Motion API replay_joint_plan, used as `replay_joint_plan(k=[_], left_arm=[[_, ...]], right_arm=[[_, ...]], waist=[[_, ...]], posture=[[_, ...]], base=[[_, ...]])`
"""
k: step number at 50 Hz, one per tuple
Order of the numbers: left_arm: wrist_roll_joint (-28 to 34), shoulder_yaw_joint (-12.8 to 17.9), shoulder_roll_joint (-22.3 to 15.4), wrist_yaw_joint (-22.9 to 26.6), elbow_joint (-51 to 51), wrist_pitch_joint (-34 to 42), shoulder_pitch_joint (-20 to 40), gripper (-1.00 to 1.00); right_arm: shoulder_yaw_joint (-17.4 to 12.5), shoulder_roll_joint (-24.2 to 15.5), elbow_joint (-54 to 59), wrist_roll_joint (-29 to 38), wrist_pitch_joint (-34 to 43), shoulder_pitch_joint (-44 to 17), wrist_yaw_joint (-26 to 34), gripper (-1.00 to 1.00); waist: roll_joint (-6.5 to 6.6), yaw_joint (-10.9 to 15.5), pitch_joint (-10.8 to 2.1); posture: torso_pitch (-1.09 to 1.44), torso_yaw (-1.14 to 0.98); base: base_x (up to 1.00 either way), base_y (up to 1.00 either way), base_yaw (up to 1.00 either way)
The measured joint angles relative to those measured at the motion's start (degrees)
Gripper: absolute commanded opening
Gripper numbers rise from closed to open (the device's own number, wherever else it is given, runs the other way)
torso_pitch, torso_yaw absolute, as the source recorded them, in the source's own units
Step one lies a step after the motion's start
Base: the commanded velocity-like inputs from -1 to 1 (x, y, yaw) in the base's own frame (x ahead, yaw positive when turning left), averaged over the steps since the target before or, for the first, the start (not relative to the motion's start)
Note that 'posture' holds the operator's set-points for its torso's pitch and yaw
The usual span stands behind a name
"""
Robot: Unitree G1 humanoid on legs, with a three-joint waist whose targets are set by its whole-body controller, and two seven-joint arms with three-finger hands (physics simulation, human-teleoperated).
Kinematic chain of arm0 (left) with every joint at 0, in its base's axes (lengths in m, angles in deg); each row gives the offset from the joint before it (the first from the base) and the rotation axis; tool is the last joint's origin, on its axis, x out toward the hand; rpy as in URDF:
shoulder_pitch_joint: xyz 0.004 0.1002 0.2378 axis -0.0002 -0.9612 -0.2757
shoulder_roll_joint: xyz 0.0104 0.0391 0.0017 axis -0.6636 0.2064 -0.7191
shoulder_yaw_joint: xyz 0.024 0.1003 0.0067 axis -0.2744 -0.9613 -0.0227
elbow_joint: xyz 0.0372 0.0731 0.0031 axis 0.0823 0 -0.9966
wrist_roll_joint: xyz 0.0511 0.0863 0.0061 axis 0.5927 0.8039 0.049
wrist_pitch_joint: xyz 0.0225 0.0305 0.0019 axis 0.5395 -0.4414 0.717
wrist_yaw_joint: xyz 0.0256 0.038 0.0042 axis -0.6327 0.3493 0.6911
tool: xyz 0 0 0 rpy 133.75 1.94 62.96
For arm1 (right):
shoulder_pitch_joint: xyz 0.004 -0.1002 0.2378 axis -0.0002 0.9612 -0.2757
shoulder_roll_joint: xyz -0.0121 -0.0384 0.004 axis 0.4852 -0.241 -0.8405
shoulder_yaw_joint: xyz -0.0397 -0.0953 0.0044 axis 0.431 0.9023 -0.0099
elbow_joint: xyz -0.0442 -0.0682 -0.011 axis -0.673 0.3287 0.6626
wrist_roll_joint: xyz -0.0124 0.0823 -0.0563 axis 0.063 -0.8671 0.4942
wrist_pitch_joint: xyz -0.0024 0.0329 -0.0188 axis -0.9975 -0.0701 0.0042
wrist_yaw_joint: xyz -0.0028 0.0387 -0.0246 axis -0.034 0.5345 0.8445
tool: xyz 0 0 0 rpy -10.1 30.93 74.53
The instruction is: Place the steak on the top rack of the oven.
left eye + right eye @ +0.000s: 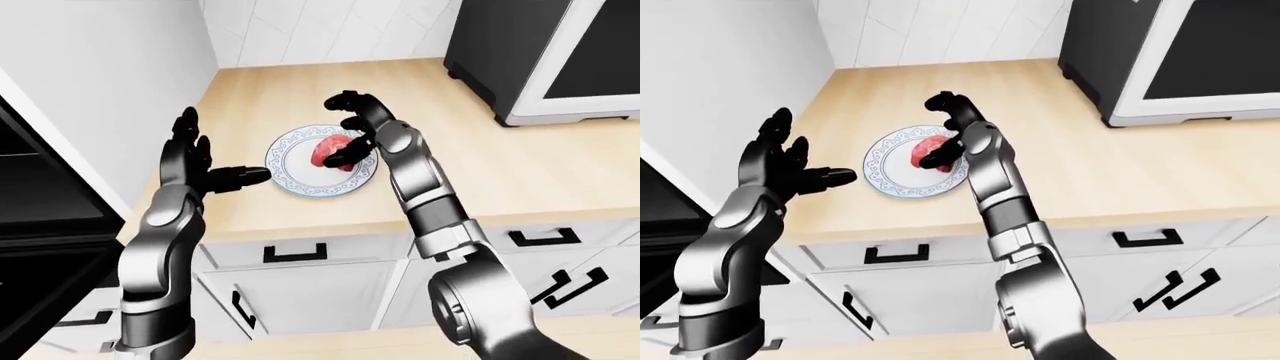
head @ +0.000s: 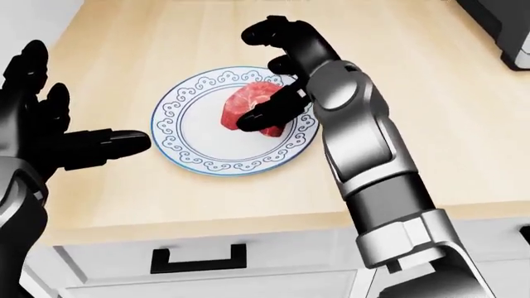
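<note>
Over the plate, the right hand curls half-open, 1 finger touching the steak.

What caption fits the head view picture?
Right hand reaches over the steak on a patterned plate.

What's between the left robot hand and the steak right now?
In the head view, only bare countertop and the plate rim separate the open left robot hand from the steak.

The surface is pale matt wood; the plate looks like glossy ceramic; the hands are glossy black.
</note>
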Motion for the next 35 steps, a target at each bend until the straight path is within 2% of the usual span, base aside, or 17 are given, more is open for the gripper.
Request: replay_joint_plan(k=[7, 28, 32, 33, 35], left_arm=[[0.2, -0.2, 0.2, 0.2, -0.5, -0.5, -0.3, 1.00], [0.5, -0.3, 0.3, 0.2, -1.2, -0.9, 0.0, 1.00], [0.4, -0.3, 0.3, 0.2, -0.9, -0.7, 0.0, 1.00], [0.4, -0.3, 0.3, 0.1, -0.9, -0.6, 0.1, 1.00], [0.4, -0.3, 0.2, 0.1, -1.1, -0.6, 0.3, 1.00]], right_arm=[[-0.1, 0.5, 1.6, 0.9, -1.7, -0.1, -0.8, 0.47], [0.6, 1.5, -0.9, 2.5, -0.5, 0.9, -0.5, 0.41], [0.8, 1.7, -2.0, 2.8, -0.1, 1.3, -0.1, 0.33], [0.8, 1.7, -2.1, 2.9, 0.0, 1.4, -0.1, 0.23], [0.7, 1.8, -2.0, 2.9, -0.1, 1.4, 0.1, 0.23]], waist=[[0.01, 0.0, -0.07], [0.01, 0.1, 0.20], [0.00, 0.1, 0.26], [0.01, 0.2, 0.26], [0.01, 0.1, 0.23]], posture=[[0.00, 0.00], [0.00, 0.00], [0.00, 0.00], [0.00, 0.00], [0.00, 0.00]], base=[[0.00, 0.00, 0.00], [0.00, 0.00, 0.00], [0.00, 0.00, 0.00], [0.00, 0.00, 0.00], [0.00, 0.00, 0.00]])
